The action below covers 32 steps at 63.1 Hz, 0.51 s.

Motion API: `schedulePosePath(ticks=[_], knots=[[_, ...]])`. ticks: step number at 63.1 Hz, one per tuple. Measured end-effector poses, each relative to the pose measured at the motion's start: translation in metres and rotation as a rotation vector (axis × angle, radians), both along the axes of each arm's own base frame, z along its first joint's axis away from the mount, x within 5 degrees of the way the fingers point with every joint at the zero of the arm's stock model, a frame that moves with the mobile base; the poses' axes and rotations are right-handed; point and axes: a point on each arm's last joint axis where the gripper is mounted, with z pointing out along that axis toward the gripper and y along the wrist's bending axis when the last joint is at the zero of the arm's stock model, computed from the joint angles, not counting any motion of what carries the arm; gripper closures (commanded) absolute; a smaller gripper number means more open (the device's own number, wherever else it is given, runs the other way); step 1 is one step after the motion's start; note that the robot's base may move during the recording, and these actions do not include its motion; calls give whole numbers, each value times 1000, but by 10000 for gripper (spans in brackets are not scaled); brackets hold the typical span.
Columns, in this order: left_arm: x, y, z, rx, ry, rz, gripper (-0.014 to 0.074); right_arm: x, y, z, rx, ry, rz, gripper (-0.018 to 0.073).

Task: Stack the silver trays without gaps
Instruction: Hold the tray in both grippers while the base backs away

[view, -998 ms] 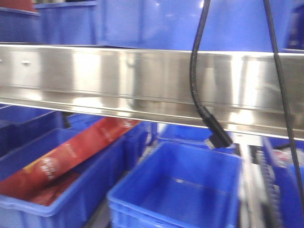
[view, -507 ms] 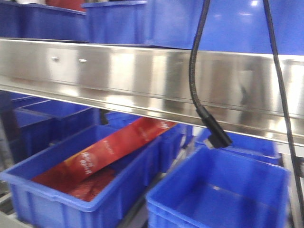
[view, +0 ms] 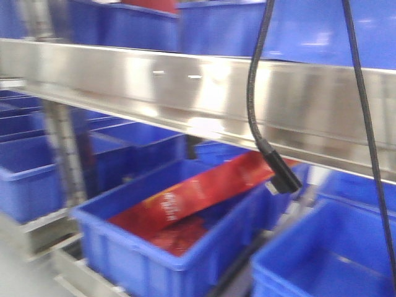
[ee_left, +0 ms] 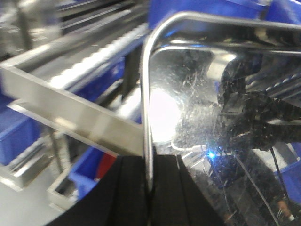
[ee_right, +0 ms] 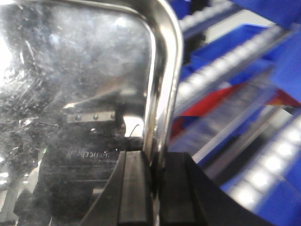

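Note:
A shiny silver tray fills the right of the left wrist view, its scratched bottom mirroring the arm. My left gripper is shut on its left rim. The tray also fills the left of the right wrist view, where my right gripper is shut on its right rim. The tray hangs in the air between both grippers. Neither the tray nor the grippers show in the front view.
A long steel rail with screw heads crosses the front view. Below it stand deep blue bins, one holding red packets. More blue bins sit above. A black cable with a plug hangs in front. Roller tracks run below.
The front view has swung: the rail, the bin with red packets and the other bins have shifted right and up, and more bins and a steel post show at the left.

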Motion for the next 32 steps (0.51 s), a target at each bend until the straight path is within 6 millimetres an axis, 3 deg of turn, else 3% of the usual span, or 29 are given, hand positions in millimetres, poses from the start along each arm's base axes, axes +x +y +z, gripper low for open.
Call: schedulePosePath(ticks=[32], knots=[[0, 0, 0, 0, -2, 0, 613, 0, 0, 0, 0, 0, 0, 637]])
